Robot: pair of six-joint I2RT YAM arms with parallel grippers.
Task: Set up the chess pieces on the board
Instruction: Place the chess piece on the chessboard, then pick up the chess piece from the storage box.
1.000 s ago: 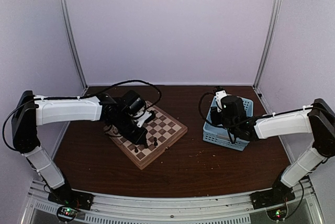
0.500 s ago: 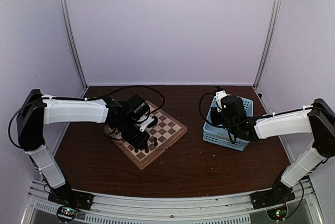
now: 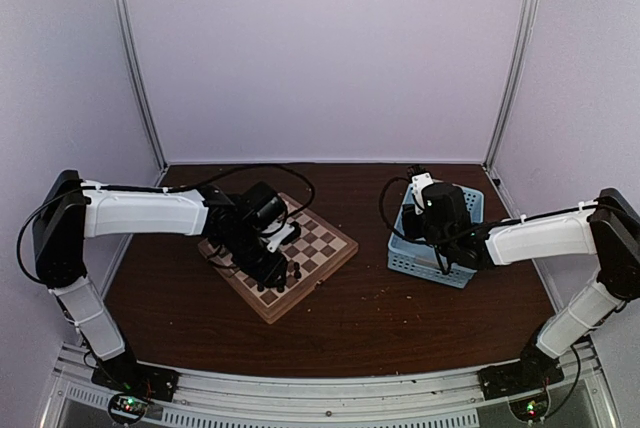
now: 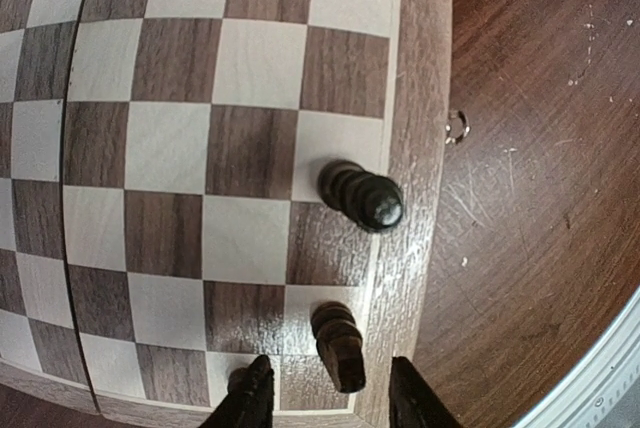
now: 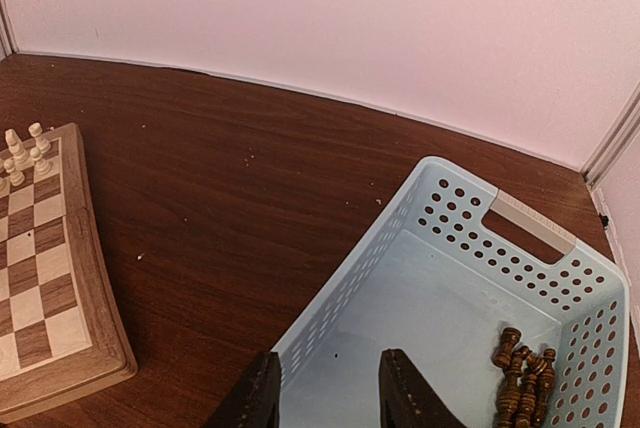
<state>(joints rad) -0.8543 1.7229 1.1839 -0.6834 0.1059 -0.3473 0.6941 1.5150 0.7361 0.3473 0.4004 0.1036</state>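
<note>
Just now left claw [image 4: 330, 400] parted, jaws clear of the dark piece [image 4: 338, 348] standing on the board [image 4: 180, 148] edge row, so placed, I judge; right claw [image 5: 325, 388] part-open, empty, above basket [image 5: 450, 248] holding more pieces [image 5: 520, 378].

dark table [image 3: 400, 318] — chessboard [image 3: 322, 240] and blue basket [image 3: 410, 263] atop.

top external: fixed, high at the near edge, tilted down, far off, takes in the whole table [image 3: 400, 328] | left wrist: right up close, straight down on a corner of the board [image 4: 180, 148] | right wrist: low, slanting over the basket [image 5: 340, 310] toward the back wall [image 5: 300, 18] | shared: the board shows in all three
</note>
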